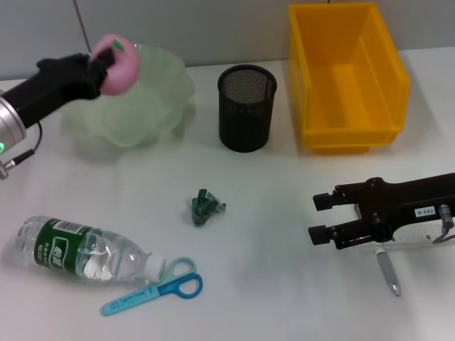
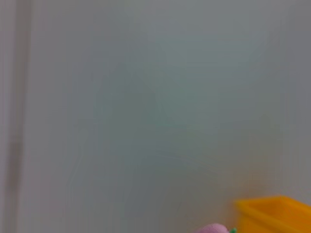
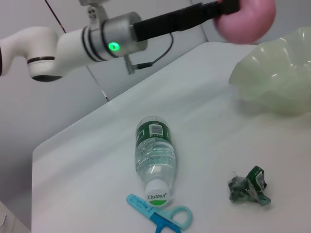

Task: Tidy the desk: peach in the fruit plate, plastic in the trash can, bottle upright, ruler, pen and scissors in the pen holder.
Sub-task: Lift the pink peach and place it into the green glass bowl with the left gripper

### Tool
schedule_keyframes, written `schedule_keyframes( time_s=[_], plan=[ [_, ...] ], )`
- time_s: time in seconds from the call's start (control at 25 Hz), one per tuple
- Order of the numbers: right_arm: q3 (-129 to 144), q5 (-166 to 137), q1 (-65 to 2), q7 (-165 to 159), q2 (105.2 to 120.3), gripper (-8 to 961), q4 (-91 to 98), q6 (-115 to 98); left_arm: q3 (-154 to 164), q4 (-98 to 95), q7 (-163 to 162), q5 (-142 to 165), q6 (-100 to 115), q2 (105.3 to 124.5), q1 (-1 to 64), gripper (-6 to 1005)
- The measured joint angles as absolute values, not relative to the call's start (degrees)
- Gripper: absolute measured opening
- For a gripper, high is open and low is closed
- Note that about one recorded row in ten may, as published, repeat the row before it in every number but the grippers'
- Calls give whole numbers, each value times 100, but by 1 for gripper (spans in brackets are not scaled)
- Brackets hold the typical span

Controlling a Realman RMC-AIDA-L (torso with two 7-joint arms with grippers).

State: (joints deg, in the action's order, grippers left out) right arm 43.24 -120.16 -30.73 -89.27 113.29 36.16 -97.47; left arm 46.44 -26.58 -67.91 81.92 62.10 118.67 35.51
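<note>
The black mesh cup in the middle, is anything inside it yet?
From the head view, the black mesh pen holder looks empty: only its mesh inner wall shows. Its bottom is hidden by the near rim. The scissors and pen lie on the table.

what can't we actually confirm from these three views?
- Ruler: head view, mostly hidden under the right gripper.
- Pen: head view, upper end hidden under that gripper.
- Left gripper on the peach: left wrist view shows only a sliver of peach at the frame edge.
</note>
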Motion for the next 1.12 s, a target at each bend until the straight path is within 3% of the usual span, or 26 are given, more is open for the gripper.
schedule_keyframes(
  time_s=[0.28,0.68,1.04,1.12],
  plan=[
    [4321,-12019,-3090,-8883,11329,820,3586,-9747,4711,-1981,-5589,7212,4890,11898,3936,54],
    [4289,-12023,-3073,-8878,11329,820,3580,-9746,4797,-1868,-5266,7155,4788,11908,4033,49],
    [4282,-12024,-3098,-8876,11344,820,3577,-9730,4916,-1856,-5063,7065,4810,11913,4066,108],
    [4278,-12023,-3098,-8876,11345,820,3577,-9726,4924,-1831,-5067,7063,4794,11913,4083,191]
  ],
)
